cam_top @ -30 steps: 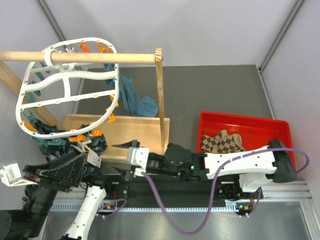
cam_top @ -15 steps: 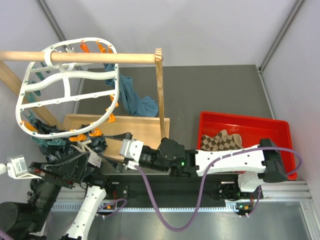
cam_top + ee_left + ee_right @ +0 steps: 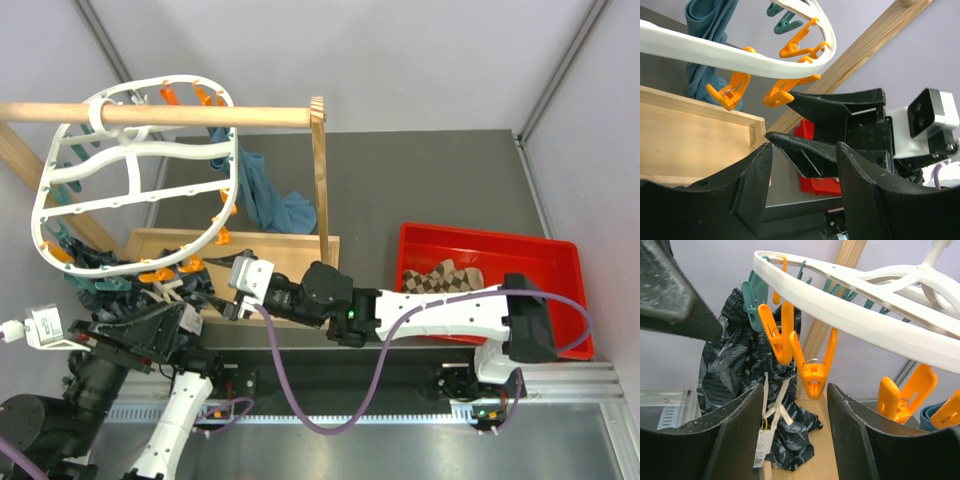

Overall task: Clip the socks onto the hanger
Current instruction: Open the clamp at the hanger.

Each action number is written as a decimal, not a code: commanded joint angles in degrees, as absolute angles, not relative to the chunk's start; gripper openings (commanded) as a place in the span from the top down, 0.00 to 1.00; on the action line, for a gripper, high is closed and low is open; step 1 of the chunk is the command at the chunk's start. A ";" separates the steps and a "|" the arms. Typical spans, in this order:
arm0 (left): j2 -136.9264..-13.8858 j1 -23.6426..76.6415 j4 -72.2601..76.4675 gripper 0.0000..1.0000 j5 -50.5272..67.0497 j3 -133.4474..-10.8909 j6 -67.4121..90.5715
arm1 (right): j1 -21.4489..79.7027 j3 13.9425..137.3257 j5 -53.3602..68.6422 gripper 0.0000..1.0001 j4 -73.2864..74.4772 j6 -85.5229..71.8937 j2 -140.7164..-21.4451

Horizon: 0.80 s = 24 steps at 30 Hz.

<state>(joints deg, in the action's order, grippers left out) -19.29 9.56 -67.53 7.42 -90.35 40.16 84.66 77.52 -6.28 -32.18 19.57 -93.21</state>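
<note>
Our right pincer (image 3: 795, 405) gapes wide and holds nothing; an orange peg (image 3: 812, 371) hangs just beyond its gap, from the rim of the hanger (image 3: 865, 315). Our left pincer (image 3: 802, 150) is likewise spread and empty, with the right one's dark fingers (image 3: 805, 156) close ahead of it. The socks (image 3: 440, 283) lie in the red tray (image 3: 490, 238) on the table (image 3: 420, 170), well apart from the hanger.

The right arm (image 3: 450, 314) partly hides the socks (image 3: 436, 281).

Pale lilac walls (image 3: 400, 60); dark grey tabletop (image 3: 430, 180), seemingly matte.
</note>
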 commanded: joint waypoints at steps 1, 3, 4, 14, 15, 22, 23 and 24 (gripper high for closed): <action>-21.18 9.67 -65.04 0.42 9.23 -90.09 40.34 | 83.32 81.30 -4.75 0.47 -35.51 17.40 -94.13; -21.01 9.76 -64.60 0.41 8.97 -90.09 40.34 | 82.97 81.82 -4.57 0.48 -35.51 17.23 -94.83; -20.83 9.67 -64.60 0.41 8.70 -90.09 40.34 | 82.79 82.44 -4.48 0.47 -35.33 17.31 -95.09; -18.37 9.76 -63.46 0.41 7.03 -89.03 41.75 | 81.56 83.67 -3.87 0.51 -36.12 15.03 -97.21; -18.46 9.76 -63.37 0.41 7.21 -89.03 41.66 | 81.56 83.67 -3.87 0.52 -36.21 14.94 -97.29; -18.81 9.67 -62.49 0.41 8.26 -89.03 41.40 | 81.39 83.85 -3.78 0.57 -36.65 13.62 -97.56; -18.90 9.75 -62.32 0.41 8.26 -88.95 41.40 | 81.30 83.85 -3.78 0.58 -36.48 13.54 -97.38; -18.90 9.76 -62.14 0.41 8.35 -88.77 41.66 | 81.30 83.85 -3.69 0.59 -36.39 13.36 -97.38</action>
